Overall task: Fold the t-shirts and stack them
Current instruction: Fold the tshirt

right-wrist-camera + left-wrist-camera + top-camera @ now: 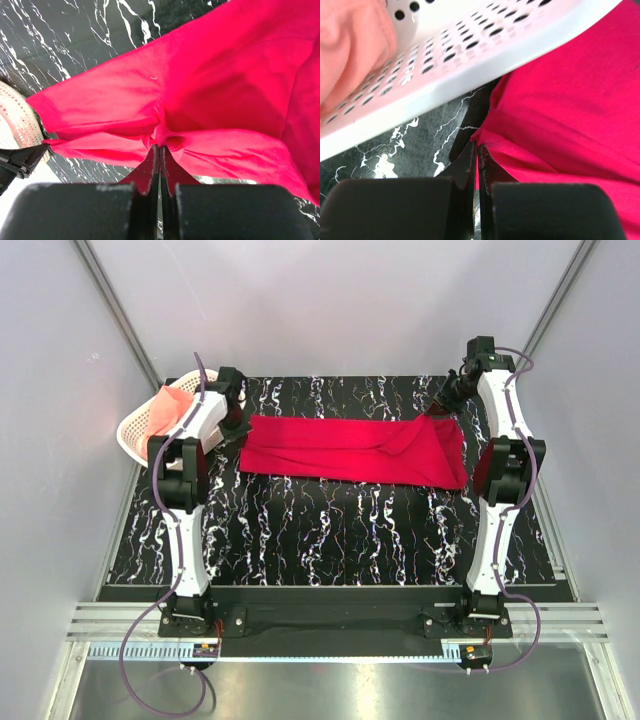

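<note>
The crimson red t-shirt [350, 450] lies stretched as a long band across the far part of the black marbled table. My left gripper [236, 408] is shut on its left corner; in the left wrist view [476, 150] red cloth [570, 100] shows between the closed jaws. My right gripper [447, 400] is shut on the shirt's far right edge and lifts it a little; in the right wrist view [160, 148] the cloth [200, 90] bunches at the fingertips. The salmon-pink t-shirt [160, 412] lies in the white basket, also in the left wrist view [350, 45].
The white lattice basket [135, 435] stands at the table's far left edge, close beside my left gripper; its rim crosses the upper left of the left wrist view [470, 55]. Pale walls enclose the table [330, 530] on three sides.
</note>
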Robot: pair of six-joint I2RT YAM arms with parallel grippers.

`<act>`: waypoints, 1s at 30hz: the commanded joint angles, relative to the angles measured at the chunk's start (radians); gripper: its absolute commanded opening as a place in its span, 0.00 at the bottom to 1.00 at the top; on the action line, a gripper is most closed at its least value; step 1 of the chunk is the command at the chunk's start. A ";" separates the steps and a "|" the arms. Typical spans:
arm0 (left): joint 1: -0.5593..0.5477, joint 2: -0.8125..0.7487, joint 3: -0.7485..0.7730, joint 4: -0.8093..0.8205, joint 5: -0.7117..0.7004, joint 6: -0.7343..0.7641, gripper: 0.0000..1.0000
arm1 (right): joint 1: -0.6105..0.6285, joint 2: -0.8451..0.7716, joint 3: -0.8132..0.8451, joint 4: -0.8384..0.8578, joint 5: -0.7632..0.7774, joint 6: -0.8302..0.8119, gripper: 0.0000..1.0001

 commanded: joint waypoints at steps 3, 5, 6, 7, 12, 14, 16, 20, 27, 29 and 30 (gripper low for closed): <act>0.006 0.031 0.065 0.000 0.014 0.023 0.00 | -0.007 0.025 0.068 0.014 -0.022 0.017 0.00; 0.006 0.039 0.073 -0.005 0.014 0.025 0.00 | -0.010 0.032 0.074 0.016 -0.026 0.023 0.00; 0.008 0.042 0.077 -0.006 0.013 0.026 0.00 | -0.010 0.034 0.076 0.017 -0.023 0.023 0.00; 0.008 0.045 0.079 -0.008 0.013 0.028 0.00 | -0.012 0.035 0.076 0.019 -0.023 0.024 0.00; 0.011 0.053 0.077 -0.005 -0.007 0.032 0.03 | -0.019 0.035 0.071 0.028 -0.022 0.027 0.00; 0.014 0.056 0.079 0.000 -0.009 0.038 0.03 | -0.021 0.037 0.074 0.031 -0.023 0.029 0.00; 0.017 0.061 0.093 0.000 -0.010 0.041 0.03 | -0.027 0.037 0.076 0.035 -0.022 0.032 0.00; 0.020 0.067 0.113 -0.006 -0.010 0.043 0.03 | -0.032 0.034 0.082 0.032 -0.022 0.030 0.00; 0.022 0.081 0.120 -0.005 0.003 0.035 0.11 | -0.036 0.048 0.065 0.054 -0.038 0.049 0.00; 0.022 0.087 0.130 -0.006 0.010 0.032 0.20 | -0.036 0.058 0.068 0.055 -0.040 0.050 0.00; 0.022 0.088 0.136 -0.008 0.011 0.032 0.29 | -0.036 0.068 0.068 0.063 -0.039 0.049 0.00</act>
